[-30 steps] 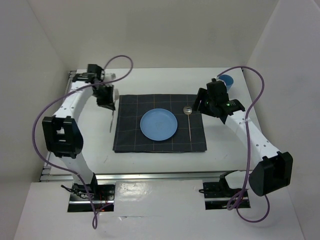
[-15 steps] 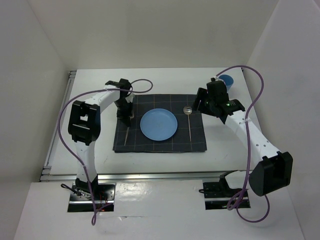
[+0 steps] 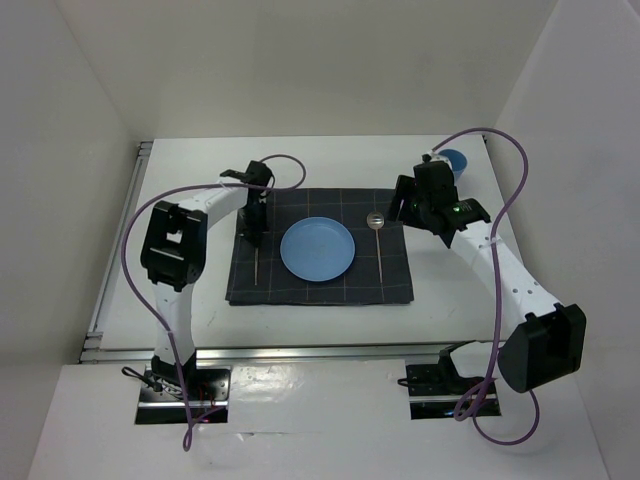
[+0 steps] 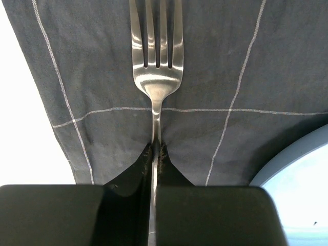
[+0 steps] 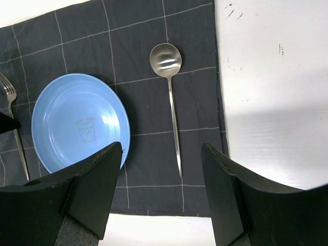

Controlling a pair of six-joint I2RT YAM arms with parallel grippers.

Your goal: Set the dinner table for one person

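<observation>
Left tool (image 4: 155,154): shut tight on the fork (image 4: 155,66) handle, pinch sits just below the neck. Fork points away from me over the left strip of the mat (image 4: 246,61). Plate (image 4: 300,174) rim is just beside it on the right. Can't tell if the fork rests on the cloth or hangs just above it.

Right tool (image 5: 163,154): jaws wide apart, nothing in them. It hangs over the right part of the mat, with the spoon (image 5: 171,110) lying on the cloth below.

Desk (image 3: 320,160): white top under everything. Mat sits mid-desk, and a rail (image 3: 320,351) runs along the near edge.

Handling, my read:
- Desk is rigid, fixed and smooth, so there's nothing to take hold of, only to place onto.
- Cutlery would likely skate on the bare top.
- Mat is soft and could bunch if I drag across it, so set down straight.
- Fork looks light, stiff and slick. The handle is thin, so it can pivot in the pinch. The handle is the right place to hold, not the tines.

Hard to see:
- Tine tips are cut off at the top of the left wrist view.
- Handle end sticks out past my fingers, out of sight in the left wrist view.
- Cup (image 3: 455,160) at the far right is half behind the right arm, and I can't see inside it.
- Print at the plate centre is too small to read.
</observation>
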